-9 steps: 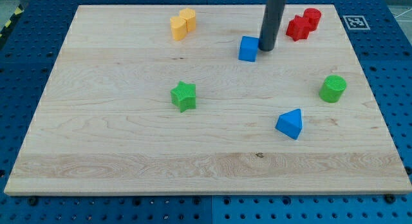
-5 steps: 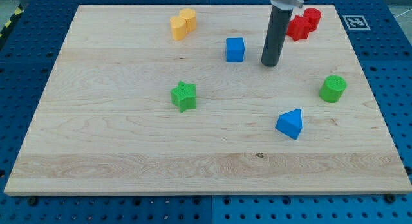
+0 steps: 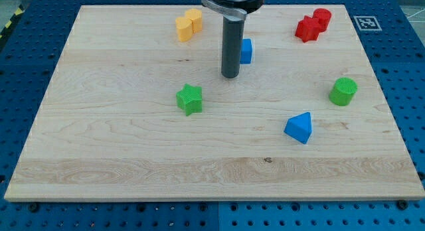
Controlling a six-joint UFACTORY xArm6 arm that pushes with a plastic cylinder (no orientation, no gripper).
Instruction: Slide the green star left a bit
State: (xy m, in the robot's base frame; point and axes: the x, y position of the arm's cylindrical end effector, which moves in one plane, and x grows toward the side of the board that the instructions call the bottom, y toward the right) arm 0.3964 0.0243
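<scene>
The green star lies on the wooden board, a little left of the middle. My tip is above and to the right of the star, with a clear gap between them. The dark rod rises from the tip to the view's top and hides the left part of the blue cube behind it.
A yellow block sits at the top, left of the rod. A red block sits at the top right. A green cylinder is at the right. A blue triangular block lies lower right of the middle.
The blue cube slid left early on, then stayed put. My tip moved down from beside the cube, then left, and now stands nearer the green star. The star has not moved.
</scene>
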